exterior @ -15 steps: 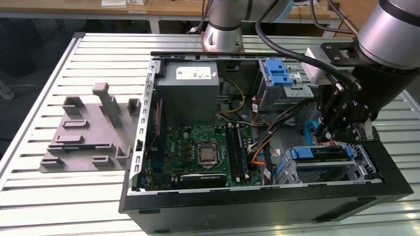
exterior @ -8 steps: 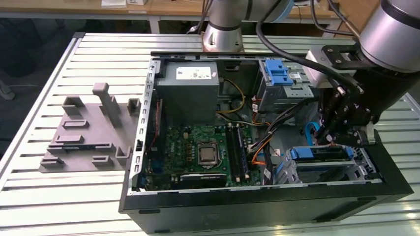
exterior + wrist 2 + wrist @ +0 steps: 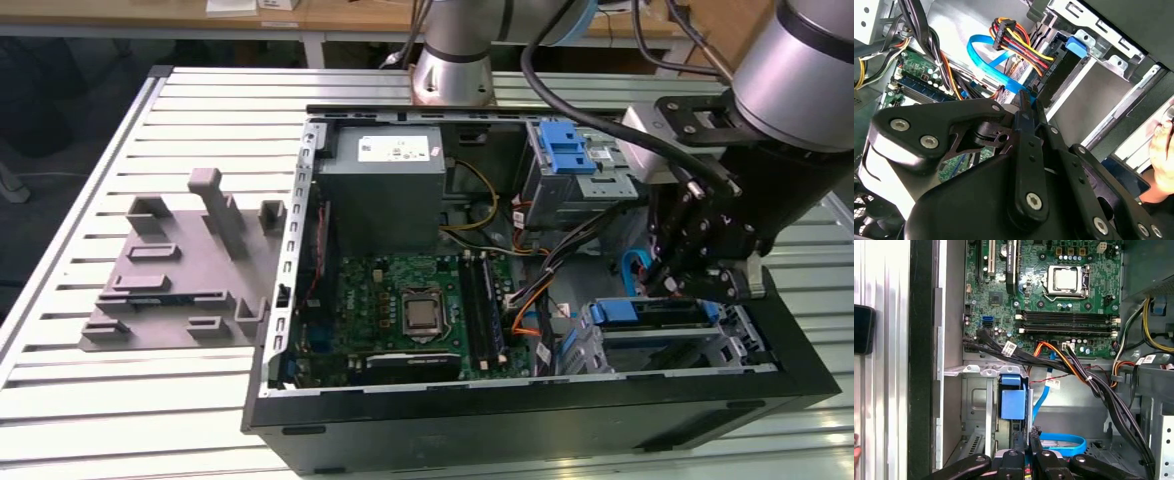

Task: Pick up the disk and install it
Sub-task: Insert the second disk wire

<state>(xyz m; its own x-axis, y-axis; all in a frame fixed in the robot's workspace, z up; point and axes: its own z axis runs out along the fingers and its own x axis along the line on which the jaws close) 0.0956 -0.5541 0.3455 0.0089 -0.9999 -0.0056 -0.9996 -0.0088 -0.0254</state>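
In drive bay: disk [image 3: 650, 312] seated; claw [image 3: 705, 282] above.

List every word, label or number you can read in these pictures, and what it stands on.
None can be read.
White sticker on the grey power-supply box: print too small.
White tags on the cables, first wrist view: too blurred.
Motherboard markings: too small.
Paper on the desk behind: no legible print.
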